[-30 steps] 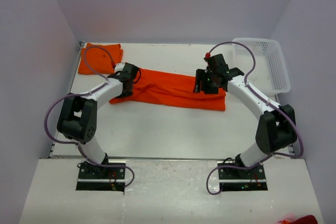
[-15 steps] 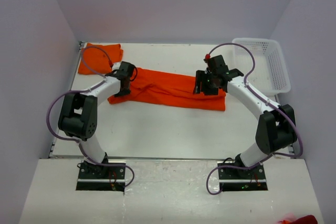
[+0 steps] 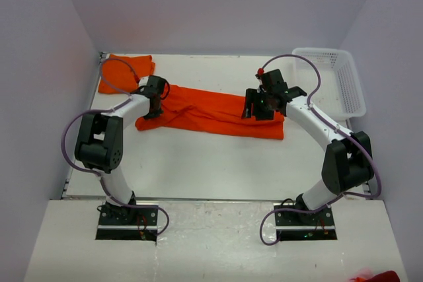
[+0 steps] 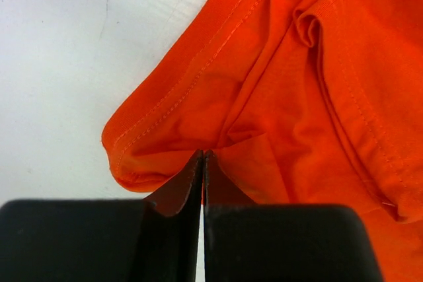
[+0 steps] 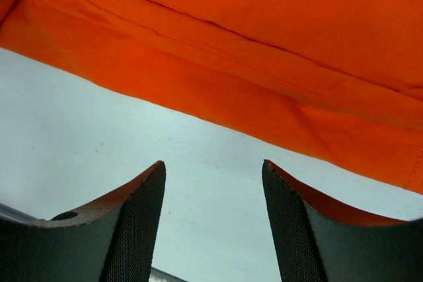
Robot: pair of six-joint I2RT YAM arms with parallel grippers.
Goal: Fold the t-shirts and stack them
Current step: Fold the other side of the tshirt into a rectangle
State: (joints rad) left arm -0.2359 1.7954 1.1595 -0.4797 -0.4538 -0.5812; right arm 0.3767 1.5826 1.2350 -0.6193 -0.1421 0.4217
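A long, rumpled bright orange short-sleeved t-shirt of thin cloth [image 3: 211, 111] lay stretched across the middle of the white table [image 3: 198, 163] in the overhead view, running from centre left to centre right. A second orange t-shirt [image 3: 115, 81], folded into a small pile, sat in the table's upper left corner, near the first. A white plastic lattice basket [image 3: 345, 87] stood at the upper right edge.

The left gripper [image 4: 203, 156] was at the long shirt's left end, its black fingers [image 4: 178, 193] pressed together with no gap, their tips touching a stitched fold of the cloth. Whether any cloth was pinched between them could not be told.

The right gripper [image 5: 213, 166] hung at the shirt's right end with its fingers [image 5: 139, 209] spread apart and nothing between them, only bare table below and the shirt's hem just beyond the tips.
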